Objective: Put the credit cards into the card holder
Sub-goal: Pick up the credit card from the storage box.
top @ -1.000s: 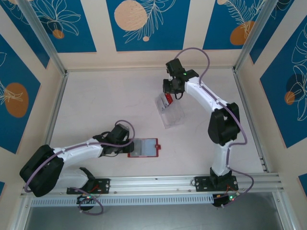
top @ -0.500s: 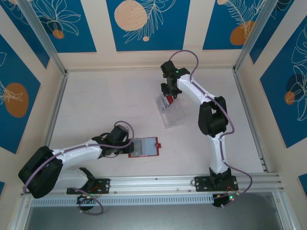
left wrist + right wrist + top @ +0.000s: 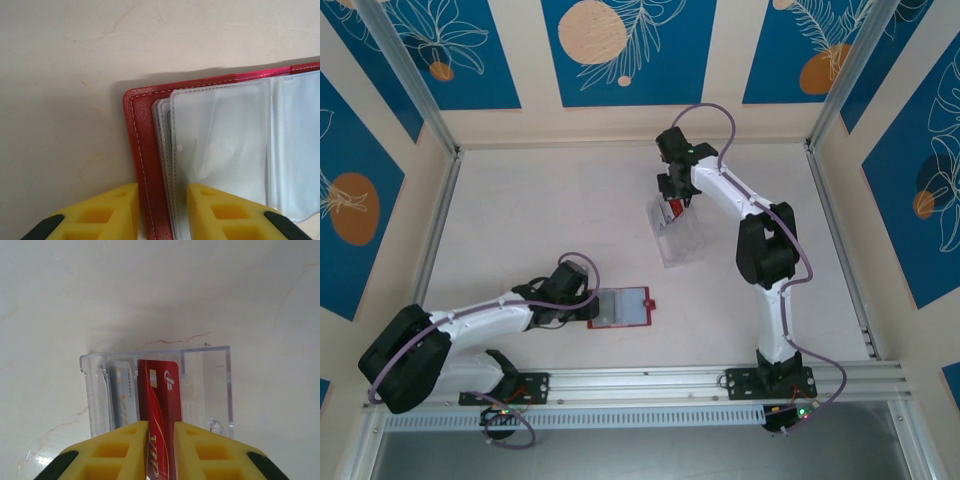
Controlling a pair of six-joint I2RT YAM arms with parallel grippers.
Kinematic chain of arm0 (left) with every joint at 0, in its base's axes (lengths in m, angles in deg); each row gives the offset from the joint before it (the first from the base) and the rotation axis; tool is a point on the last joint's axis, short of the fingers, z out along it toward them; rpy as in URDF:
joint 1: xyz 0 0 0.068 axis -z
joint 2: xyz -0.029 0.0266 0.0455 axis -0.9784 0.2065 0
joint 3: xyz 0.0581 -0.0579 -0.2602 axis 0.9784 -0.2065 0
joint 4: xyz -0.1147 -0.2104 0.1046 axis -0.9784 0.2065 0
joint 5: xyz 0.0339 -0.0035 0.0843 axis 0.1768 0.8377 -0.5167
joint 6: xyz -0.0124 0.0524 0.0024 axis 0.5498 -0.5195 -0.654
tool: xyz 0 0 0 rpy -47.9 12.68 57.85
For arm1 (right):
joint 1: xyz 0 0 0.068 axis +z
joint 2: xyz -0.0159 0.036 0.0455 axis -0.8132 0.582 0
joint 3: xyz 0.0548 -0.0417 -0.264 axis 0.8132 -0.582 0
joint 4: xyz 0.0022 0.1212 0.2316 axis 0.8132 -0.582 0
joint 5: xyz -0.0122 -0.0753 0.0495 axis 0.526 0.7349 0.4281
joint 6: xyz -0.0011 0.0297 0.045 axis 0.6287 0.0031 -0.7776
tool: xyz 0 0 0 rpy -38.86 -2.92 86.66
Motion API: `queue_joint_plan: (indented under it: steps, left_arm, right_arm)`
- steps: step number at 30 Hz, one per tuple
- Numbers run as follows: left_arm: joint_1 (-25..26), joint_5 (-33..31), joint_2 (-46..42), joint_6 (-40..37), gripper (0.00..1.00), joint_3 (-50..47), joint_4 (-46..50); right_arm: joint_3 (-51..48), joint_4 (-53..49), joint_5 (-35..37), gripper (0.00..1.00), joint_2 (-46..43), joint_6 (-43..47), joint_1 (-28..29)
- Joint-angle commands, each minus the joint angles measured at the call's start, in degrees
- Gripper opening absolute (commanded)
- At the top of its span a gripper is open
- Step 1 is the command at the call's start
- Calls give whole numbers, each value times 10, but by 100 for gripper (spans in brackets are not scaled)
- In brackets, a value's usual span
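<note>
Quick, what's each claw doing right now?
Left gripper: part open over the wallet edge.
Right gripper: part open around the red card in the clear tray.

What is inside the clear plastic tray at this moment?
The clear tray holds a red card standing on edge between the right gripper fingers, and a pale card beside it. Their lower parts are hidden behind the yellow fingers.

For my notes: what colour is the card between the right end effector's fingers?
Red, clearest in the right wrist view.
</note>
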State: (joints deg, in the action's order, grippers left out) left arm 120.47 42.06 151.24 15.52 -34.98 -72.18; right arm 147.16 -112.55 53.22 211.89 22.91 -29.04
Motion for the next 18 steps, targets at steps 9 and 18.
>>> queue_joint_plan:
  steps: [9,18]
  left_arm:
    - [7,-4,12,7,29,-16,12]
    - [6,-6,7,8,29,-18,15]
  right_arm:
    - [-3,1,19,23,-10,12,-1]
    - [-1,-1,11,23,8,13,-3]
